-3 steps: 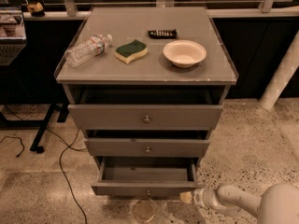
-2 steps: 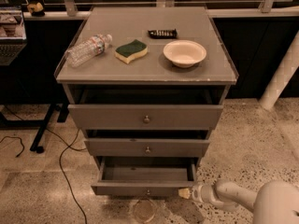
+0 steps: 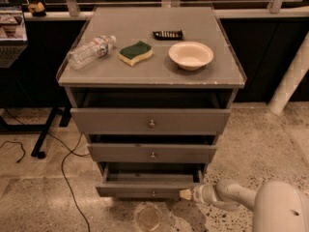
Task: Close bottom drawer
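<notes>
Cabinet [image 3: 145, 74] fills the middle of the view, three grey drawers stacked in its face, all standing a little proud. The arm [image 3: 231, 196] reaches in from the bottom right corner of the view, low down near the floor. Top drawer [image 3: 120, 121] is the tallest, with the middle drawer [image 3: 120, 153] under it. The bottom drawer [image 3: 130, 191] sits lowest, pulled out furthest, its inside open to the camera.

The key relation: the gripper [image 3: 186, 194] sits at the right end of that bottom front panel, just beside it or touching, I can't say which. The panel's long axis runs across the cabinet, away from the gripper toward the knob [image 3: 153, 194]. The drawer's travel is straight back into the cabinet. A push so far off centre could skew the drawer, I'd judge. The gripper is pressed together.

Nothing stands between the gripper and the panel. A round clear thing [image 3: 148, 218] rests on the floor just in front, below the push line. On the cabinet's top, well out of it, are a bottle [image 3: 91, 51], bowl [image 3: 190, 55], sponge [image 3: 135, 52] and wrapped snack bar.
</notes>
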Controlling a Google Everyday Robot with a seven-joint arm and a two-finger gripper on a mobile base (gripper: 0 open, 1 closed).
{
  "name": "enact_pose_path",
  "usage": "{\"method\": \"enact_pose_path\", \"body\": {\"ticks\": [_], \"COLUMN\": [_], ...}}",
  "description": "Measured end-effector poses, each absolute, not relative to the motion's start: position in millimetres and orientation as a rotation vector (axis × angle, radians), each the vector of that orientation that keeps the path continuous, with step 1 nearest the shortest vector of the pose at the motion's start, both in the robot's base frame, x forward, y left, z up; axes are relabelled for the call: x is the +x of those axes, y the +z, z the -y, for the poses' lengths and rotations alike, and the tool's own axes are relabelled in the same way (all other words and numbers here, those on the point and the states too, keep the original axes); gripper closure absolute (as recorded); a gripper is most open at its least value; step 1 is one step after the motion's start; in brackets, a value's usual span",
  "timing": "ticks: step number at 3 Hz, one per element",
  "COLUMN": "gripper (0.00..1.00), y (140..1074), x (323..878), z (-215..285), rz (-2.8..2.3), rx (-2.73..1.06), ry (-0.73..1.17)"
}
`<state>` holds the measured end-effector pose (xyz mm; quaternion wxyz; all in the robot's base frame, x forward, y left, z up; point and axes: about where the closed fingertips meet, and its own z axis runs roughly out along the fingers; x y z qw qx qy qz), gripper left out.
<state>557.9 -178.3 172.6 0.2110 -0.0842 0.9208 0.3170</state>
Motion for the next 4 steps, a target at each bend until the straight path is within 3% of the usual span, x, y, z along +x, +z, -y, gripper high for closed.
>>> {"method": "enact_pose_path", "body": {"ticks": [4], "gripper": [1.0], "y": [195.1], "x": [603.5], "z": [146.5], "rz": [-2.5], "rx": [-0.393], "ry": [0.887]}}
